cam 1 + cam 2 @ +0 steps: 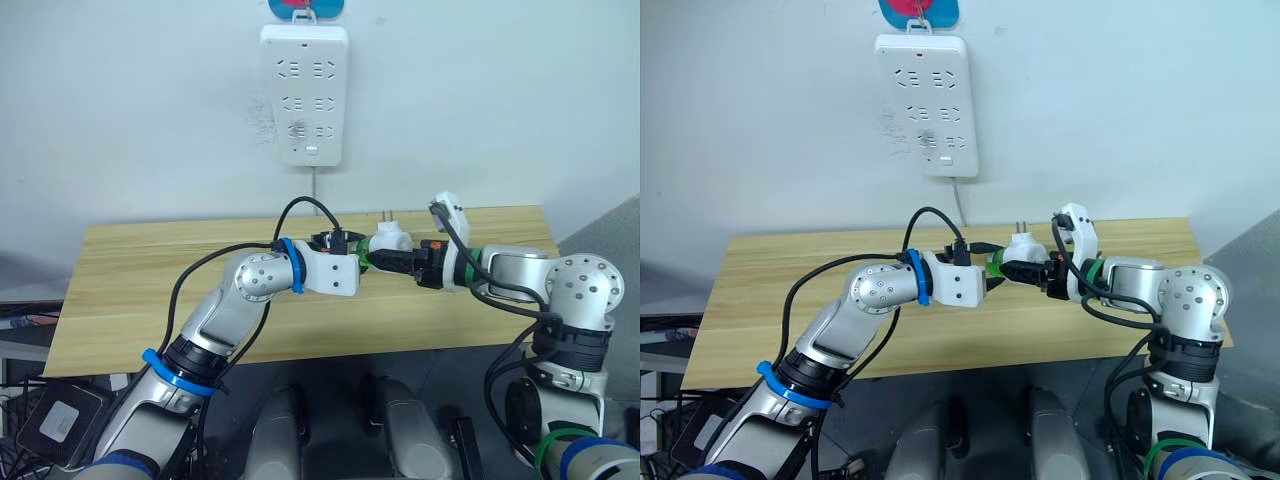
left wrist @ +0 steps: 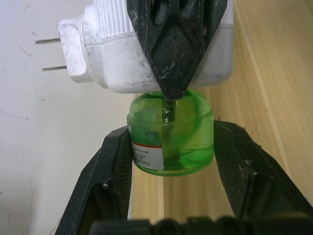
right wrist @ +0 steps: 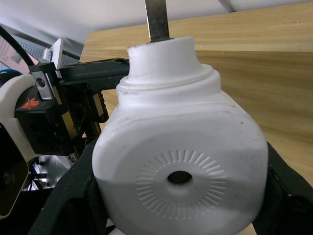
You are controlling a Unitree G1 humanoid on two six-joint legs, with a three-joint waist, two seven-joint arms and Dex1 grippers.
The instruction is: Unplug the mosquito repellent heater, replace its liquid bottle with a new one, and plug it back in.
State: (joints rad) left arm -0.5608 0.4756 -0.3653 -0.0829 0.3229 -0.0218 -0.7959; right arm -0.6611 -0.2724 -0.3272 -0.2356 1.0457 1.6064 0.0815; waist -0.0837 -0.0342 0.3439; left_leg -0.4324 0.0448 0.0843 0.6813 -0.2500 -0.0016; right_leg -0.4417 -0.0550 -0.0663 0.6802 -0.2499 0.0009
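I hold the small white rounded plastic mosquito repellent heater (image 3: 181, 161) in the air above the light wooden worktop (image 1: 150, 290), between the two arms and below the long white multi-socket power strip (image 1: 304, 92) on the wall. The heater is unplugged; its two metal prongs (image 2: 51, 55) are free and point toward the wall.

The right pincer (image 1: 402, 262) is clamped on the heater body, one black finger on each side, with the round vent hole facing its wrist camera. The left pincer (image 2: 171, 161) flanks the translucent green liquid bottle (image 2: 171, 139) screwed into the heater's underside. Its fingers (image 2: 115, 171) sit against the bottle's sides; I judge it closed on the bottle, though I cannot confirm firm contact on the right side.

Step in hand, as I judge it: removing the old bottle.

1. Keep the right pincer fixed so the heater cannot rotate.
2. Confirm a firm grip on the bottle before turning.
3. Rotate the left wrist about the bottle's axis, then draw straight away from the heater.
4. Avoid tilting the bottle; its wick may snag or drip.
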